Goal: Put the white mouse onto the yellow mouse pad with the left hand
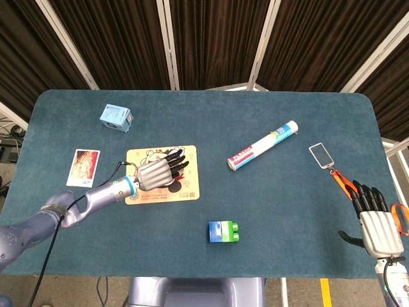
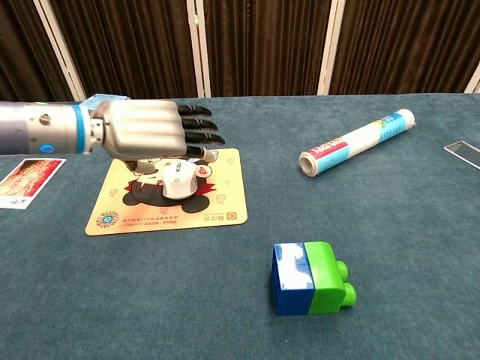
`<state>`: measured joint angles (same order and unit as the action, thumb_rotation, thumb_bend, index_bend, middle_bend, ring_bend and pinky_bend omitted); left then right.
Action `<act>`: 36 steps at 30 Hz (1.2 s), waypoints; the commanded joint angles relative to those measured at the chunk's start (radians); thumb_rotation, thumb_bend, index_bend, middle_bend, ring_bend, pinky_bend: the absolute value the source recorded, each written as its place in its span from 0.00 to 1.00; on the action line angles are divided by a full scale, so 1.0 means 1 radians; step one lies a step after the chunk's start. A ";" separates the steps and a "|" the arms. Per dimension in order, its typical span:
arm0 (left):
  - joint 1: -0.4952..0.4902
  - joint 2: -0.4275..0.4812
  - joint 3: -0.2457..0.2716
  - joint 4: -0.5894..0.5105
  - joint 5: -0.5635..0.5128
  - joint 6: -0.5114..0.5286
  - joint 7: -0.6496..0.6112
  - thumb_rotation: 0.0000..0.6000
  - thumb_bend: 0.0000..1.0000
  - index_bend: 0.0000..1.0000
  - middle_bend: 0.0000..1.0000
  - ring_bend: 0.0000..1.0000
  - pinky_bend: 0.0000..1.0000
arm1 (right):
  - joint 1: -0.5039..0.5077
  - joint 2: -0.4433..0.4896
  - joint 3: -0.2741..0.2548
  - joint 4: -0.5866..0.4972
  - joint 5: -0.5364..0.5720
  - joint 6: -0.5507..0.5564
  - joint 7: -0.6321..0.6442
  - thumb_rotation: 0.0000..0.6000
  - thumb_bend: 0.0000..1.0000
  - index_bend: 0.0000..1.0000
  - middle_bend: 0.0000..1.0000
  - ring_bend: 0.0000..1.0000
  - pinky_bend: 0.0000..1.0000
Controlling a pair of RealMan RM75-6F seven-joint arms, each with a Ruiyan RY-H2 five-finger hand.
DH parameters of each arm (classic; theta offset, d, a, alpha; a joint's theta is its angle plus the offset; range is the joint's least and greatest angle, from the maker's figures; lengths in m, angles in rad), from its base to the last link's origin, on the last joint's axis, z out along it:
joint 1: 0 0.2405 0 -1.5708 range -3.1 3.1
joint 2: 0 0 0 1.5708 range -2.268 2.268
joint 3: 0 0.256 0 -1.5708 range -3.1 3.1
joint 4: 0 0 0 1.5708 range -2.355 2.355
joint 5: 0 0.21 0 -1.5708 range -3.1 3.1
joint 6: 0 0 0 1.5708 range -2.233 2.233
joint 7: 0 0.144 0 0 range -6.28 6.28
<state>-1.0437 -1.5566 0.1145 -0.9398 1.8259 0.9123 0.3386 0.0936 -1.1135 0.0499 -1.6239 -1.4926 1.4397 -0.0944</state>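
The white mouse [image 2: 178, 181] lies on the yellow mouse pad [image 2: 217, 206], near the pad's middle, with nothing holding it. My left hand [image 2: 150, 129] hovers just above and behind the mouse, fingers stretched out flat and apart. In the head view the left hand [image 1: 158, 169] covers the mouse, over the mouse pad [image 1: 185, 189]. My right hand [image 1: 374, 220] stays at the table's front right corner, fingers straight, holding nothing.
A blue and green block [image 1: 223, 231] sits in front of the pad. A rolled tube [image 1: 263, 145] lies to the right. A light blue box [image 1: 115, 117] and a picture card [image 1: 84, 167] are at the left. A clear badge holder with an orange strap [image 1: 321, 154] lies far right.
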 commanded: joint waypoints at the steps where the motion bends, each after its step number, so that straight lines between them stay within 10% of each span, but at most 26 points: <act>1: 0.057 0.105 -0.022 -0.147 -0.035 0.083 0.051 1.00 0.32 0.14 0.00 0.00 0.00 | -0.001 0.000 0.000 0.000 0.000 0.002 -0.002 1.00 0.09 0.00 0.00 0.00 0.00; 19: 0.550 0.405 -0.060 -0.758 -0.299 0.585 0.237 1.00 0.31 0.06 0.00 0.00 0.00 | -0.011 -0.010 -0.002 0.005 -0.009 0.025 -0.021 1.00 0.09 0.00 0.00 0.00 0.00; 36: 0.799 0.352 -0.059 -0.629 -0.393 0.711 -0.058 1.00 0.26 0.00 0.00 0.00 0.00 | -0.007 -0.011 -0.003 0.010 -0.015 0.019 -0.045 1.00 0.08 0.00 0.00 0.00 0.00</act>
<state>-0.2630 -1.1991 0.0619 -1.5765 1.4439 1.6323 0.3200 0.0870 -1.1249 0.0467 -1.6137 -1.5078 1.4591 -0.1390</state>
